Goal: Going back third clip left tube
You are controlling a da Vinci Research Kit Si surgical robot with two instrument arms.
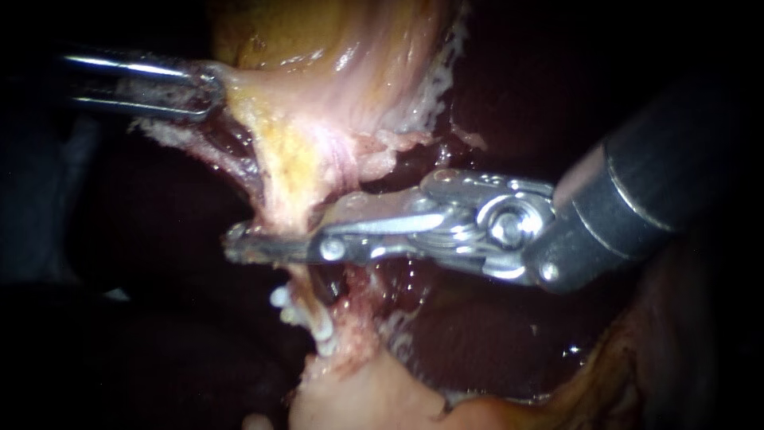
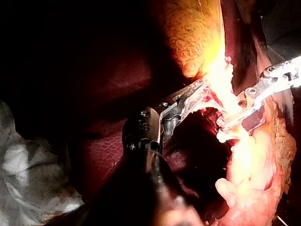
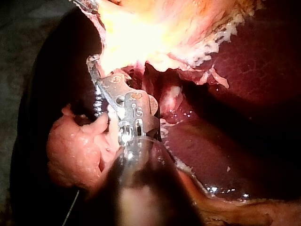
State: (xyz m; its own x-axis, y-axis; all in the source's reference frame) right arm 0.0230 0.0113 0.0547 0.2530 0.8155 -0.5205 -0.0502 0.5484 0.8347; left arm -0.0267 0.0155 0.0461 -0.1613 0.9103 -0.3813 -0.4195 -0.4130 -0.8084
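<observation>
The dark red liver (image 3: pixel 256 70) fills the background on the right side of the endoscope view. The gallbladder (image 1: pixel 334 64), yellow and pink, hangs over it from above and gets narrow as it goes down.

The right instrument (image 1: pixel 278 239) comes in from the right with a thick dark shaft and a shiny metal wrist. Its two long jaws reach across to the narrow part of the tissue. A gap shows between the jaws, so they stand a little open. One jaw lies in front of the tube (image 1: pixel 296 203) and the other is partly hidden behind it, so the tube passes between them. I cannot tell if both jaws press on it.

The left instrument (image 1: pixel 208 87) comes in from the upper left. Its jaws are closed on the edge of the gallbladder, and the tissue looks stretched toward it.

The tube runs down from the gallbladder to a pale lump (image 1: pixel 366 398) at the lower edge. The white clips (image 1: pixel 280 299) sit on the tube just below the right instrument's jaws, close together. I cannot count them with certainty.
</observation>
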